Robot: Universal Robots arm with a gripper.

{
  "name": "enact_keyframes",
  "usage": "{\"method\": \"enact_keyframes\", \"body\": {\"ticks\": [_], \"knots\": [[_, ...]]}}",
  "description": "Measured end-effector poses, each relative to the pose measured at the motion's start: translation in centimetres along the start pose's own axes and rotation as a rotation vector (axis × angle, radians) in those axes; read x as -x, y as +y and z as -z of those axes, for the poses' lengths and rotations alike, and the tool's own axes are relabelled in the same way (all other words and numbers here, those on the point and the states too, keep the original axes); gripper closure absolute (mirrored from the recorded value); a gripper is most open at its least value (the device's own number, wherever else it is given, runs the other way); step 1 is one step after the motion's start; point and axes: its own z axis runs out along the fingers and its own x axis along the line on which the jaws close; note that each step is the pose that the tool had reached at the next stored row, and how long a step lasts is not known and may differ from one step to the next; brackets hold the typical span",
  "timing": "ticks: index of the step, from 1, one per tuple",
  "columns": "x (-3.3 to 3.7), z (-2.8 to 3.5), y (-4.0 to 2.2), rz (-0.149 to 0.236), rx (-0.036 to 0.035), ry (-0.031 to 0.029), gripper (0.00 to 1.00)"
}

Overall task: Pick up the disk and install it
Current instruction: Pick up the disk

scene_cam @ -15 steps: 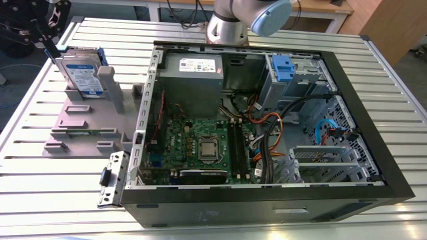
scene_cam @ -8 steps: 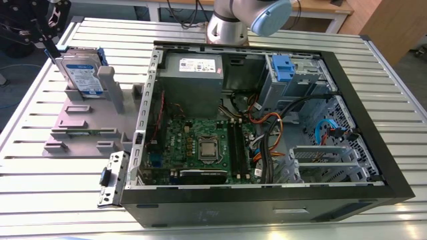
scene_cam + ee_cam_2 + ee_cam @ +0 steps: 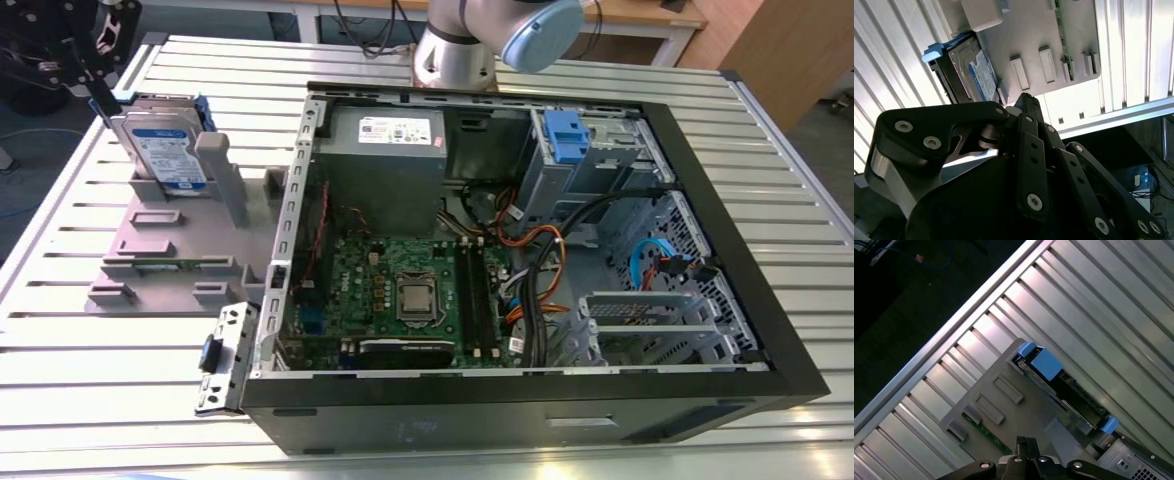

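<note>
Ribbed metal table [image 3: 107,400] under the stand [image 3: 160,250]. The disk [image 3: 163,150] stands upright in the stand. The gripper [image 3: 1025,100] is just above the stand, half cut off; it holds nothing.

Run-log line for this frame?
gripper: beside disk, holding nothing | disk: upright in grey stand, outside computer case | install: not done

In the exterior view the gripper [image 3: 88,70] and the arm [image 3: 487,40] are cut off by the top edge. Posts of the stand [image 3: 167,240] hide the lower part of the disk [image 3: 158,150]. In the second wrist view the gripper's black links cover one end of the disk; in the first wrist view the case [image 3: 1139,465] is cut by the corner
</note>
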Motion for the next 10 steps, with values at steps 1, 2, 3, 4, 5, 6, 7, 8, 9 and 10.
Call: {"method": "enact_keyframes", "body": {"ticks": [1,2,3,4,5,6,7,8,9,10], "knots": [[0.00,0.00,0.00,0.002,-0.0011,0.0011,0.89],[0.00,0.00,0.00,0.004,-0.0024,0.0024,0.89],[0.00,0.00,0.00,0.007,-0.0044,0.0042,0.89],[0.00,0.01,0.01,0.008,-0.0069,0.0068,0.89],[0.00,0.01,0.01,0.010,-0.0098,0.0097,0.89],[0.00,0.01,0.00,0.012,-0.0127,0.0123,0.89],[0.00,0.00,0.00,0.014,-0.0151,0.0144,0.89],[0.00,0.00,0.00,0.017,-0.0171,0.0162,0.89],[0.00,0.01,0.00,0.019,-0.0180,0.0172,0.89],[0.00,0.01,0.00,0.021,-0.0181,0.0175,0.89]]}}
